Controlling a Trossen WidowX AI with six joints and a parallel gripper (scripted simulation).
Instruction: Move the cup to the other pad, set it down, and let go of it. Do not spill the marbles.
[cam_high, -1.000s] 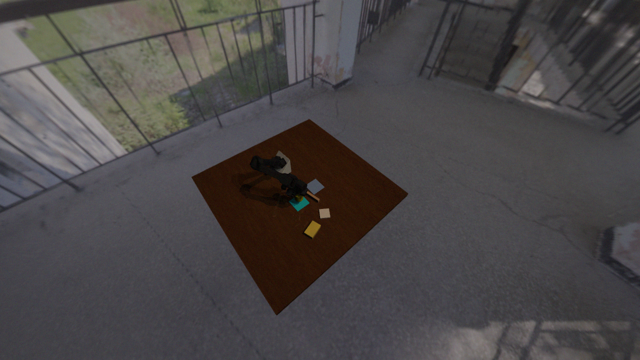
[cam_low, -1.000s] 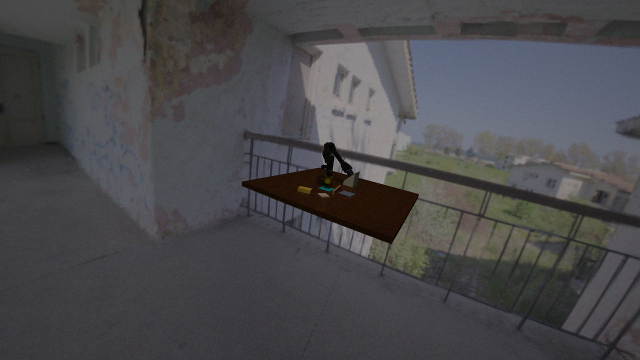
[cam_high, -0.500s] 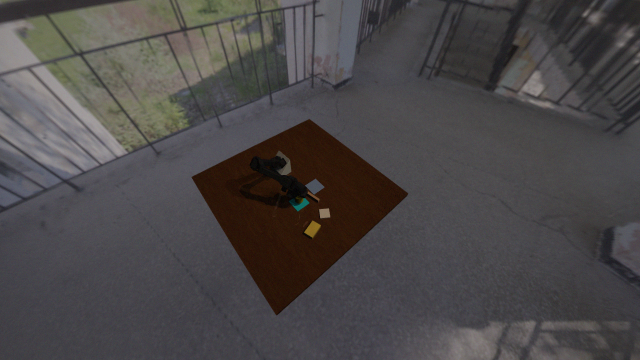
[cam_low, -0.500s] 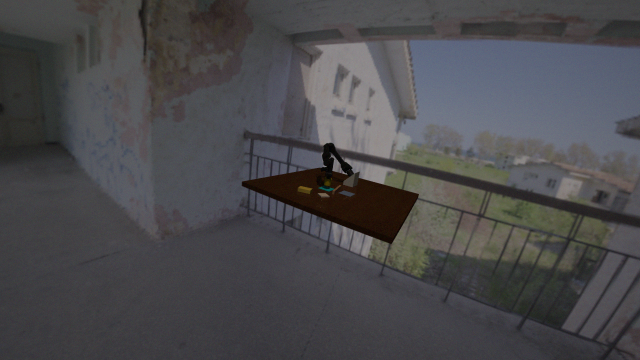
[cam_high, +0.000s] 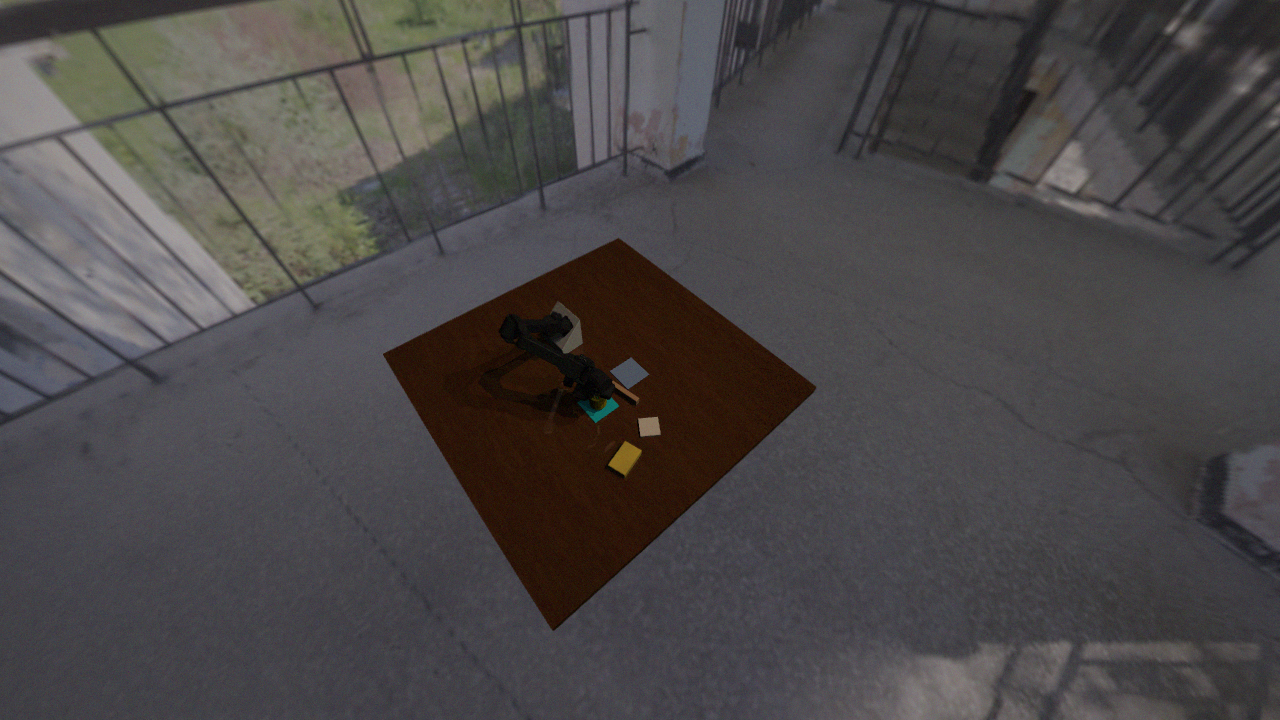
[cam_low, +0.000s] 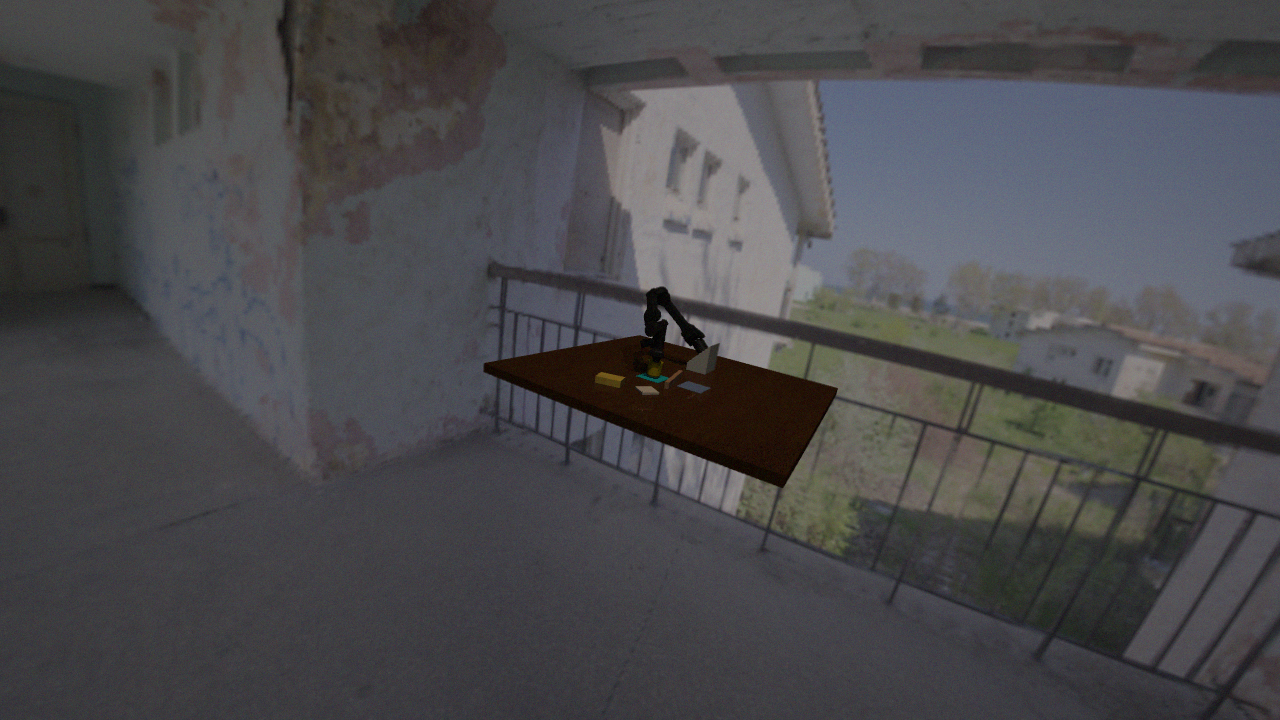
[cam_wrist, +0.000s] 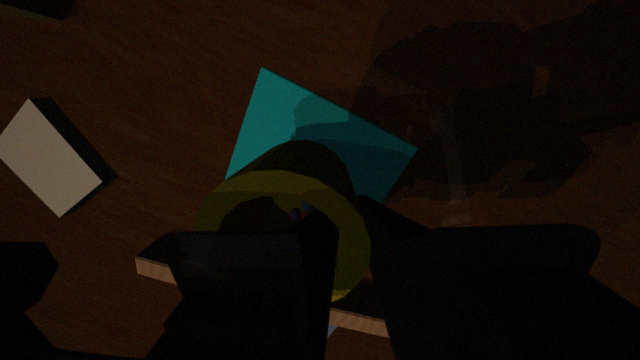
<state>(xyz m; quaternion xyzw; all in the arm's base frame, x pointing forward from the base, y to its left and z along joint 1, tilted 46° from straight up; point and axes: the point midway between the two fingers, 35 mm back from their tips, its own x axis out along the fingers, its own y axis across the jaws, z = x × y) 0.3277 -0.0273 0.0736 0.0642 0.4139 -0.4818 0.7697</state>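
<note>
The yellow cup (cam_high: 598, 404) (cam_low: 656, 368) (cam_wrist: 280, 180) is upright, low over or on the teal pad (cam_high: 608, 410) (cam_low: 642, 377) (cam_wrist: 265, 115). I cannot tell whether its base touches the pad. A few small dark marbles (cam_wrist: 296, 214) show inside the cup in the wrist view. My gripper (cam_wrist: 347, 203) is shut on the cup's wall, one finger inside and the other outside. The fingers hide part of the rim and inside. The blue-grey pad (cam_high: 630, 372) (cam_low: 694, 387) lies beyond a wooden bar, with nothing on it.
The wooden bar (cam_high: 626, 393) (cam_low: 673, 378) (cam_wrist: 357, 322) lies between the two pads. A beige block (cam_high: 648, 427) (cam_low: 647, 390) (cam_wrist: 50, 157) and a yellow block (cam_high: 625, 458) (cam_low: 610, 379) lie past the teal pad. A pale upright panel (cam_high: 570, 338) (cam_low: 702, 360) stands near the arm's base.
</note>
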